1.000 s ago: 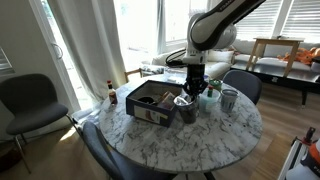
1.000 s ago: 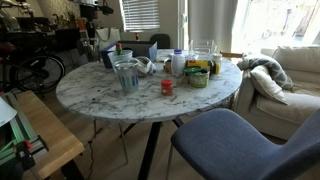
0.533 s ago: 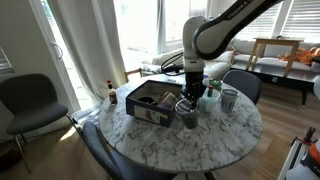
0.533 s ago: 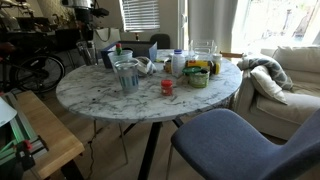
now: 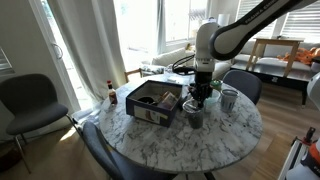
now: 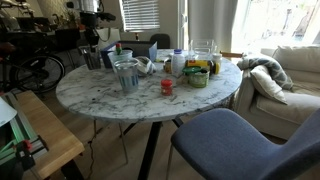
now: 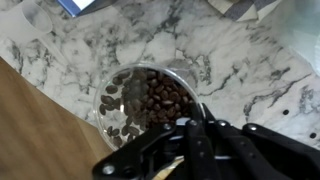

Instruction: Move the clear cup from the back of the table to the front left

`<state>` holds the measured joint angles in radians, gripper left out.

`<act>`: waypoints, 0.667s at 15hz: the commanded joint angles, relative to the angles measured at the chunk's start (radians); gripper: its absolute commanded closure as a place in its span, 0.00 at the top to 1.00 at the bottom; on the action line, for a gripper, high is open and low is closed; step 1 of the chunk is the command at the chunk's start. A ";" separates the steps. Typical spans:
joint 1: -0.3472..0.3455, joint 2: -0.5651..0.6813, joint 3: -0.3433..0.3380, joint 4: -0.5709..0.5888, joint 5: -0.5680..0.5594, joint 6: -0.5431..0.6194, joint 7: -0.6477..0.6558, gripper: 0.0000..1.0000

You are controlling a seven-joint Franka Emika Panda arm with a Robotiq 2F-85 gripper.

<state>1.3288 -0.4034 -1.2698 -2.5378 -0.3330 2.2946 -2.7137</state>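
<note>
- Since a second ago the hand (image 5: 199, 97) has swung toward frame right and hangs over the clear cup (image 5: 194, 116).
- That cup hangs mid-frame just above the tabletop (image 5: 220, 145), beside the dark box (image 5: 150, 103).
- The hand grips it; I'd keep the rim hold, then set it down level.

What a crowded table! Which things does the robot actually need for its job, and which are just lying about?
Part of the job: gripper, clear cup, marble table.
Just lying about: dark box, silver-grey cup, small red cup, red-capped bottle.
</note>
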 commanded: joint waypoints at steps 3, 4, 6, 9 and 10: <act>0.017 -0.034 -0.018 -0.001 -0.006 0.000 0.000 0.04; 0.020 -0.036 -0.018 -0.001 -0.006 0.000 0.000 0.04; 0.070 -0.067 -0.046 0.005 -0.020 0.003 -0.033 0.01; 0.131 -0.061 -0.072 0.015 -0.023 0.010 -0.033 0.01; 0.158 -0.072 -0.090 0.017 -0.029 0.010 -0.033 0.01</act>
<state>1.4133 -0.4424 -1.3010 -2.5346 -0.3391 2.2953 -2.7135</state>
